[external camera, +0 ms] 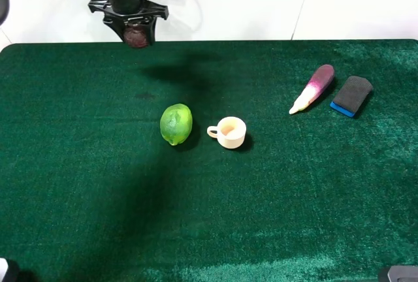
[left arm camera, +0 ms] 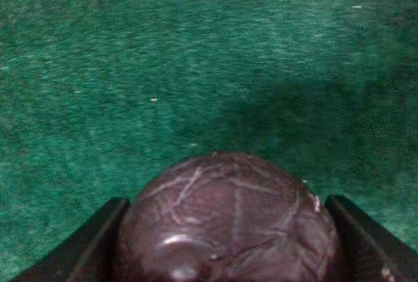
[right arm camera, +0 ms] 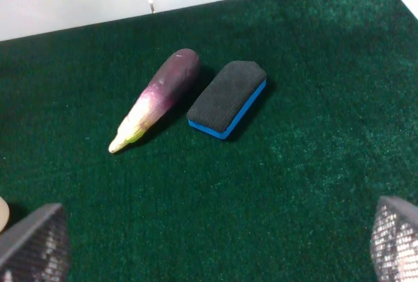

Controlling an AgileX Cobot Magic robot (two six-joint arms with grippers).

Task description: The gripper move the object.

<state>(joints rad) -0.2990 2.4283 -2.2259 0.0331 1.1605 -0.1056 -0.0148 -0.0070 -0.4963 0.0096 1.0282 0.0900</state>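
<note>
My left gripper [external camera: 136, 34] hangs above the back edge of the green table, left of centre, and is shut on the small dark maroon ball-like fruit [external camera: 137, 36]. In the left wrist view the fruit [left arm camera: 228, 223] fills the lower middle, with pale crack-like marks on its skin, and a black finger [left arm camera: 85, 249] presses on each side of it. My right gripper [right arm camera: 209, 246] is open and empty; only its two grey fingertips [right arm camera: 32, 243] show at the frame's lower corners, well short of the eggplant.
A green lime-like fruit [external camera: 176, 124] and a small cream cup [external camera: 229, 132] sit mid-table. A purple-and-white eggplant [external camera: 313, 87] [right arm camera: 155, 98] and a black-and-blue eraser [external camera: 351, 95] [right arm camera: 228, 97] lie at the far right. The table's back edge [external camera: 215, 41] meets a white wall.
</note>
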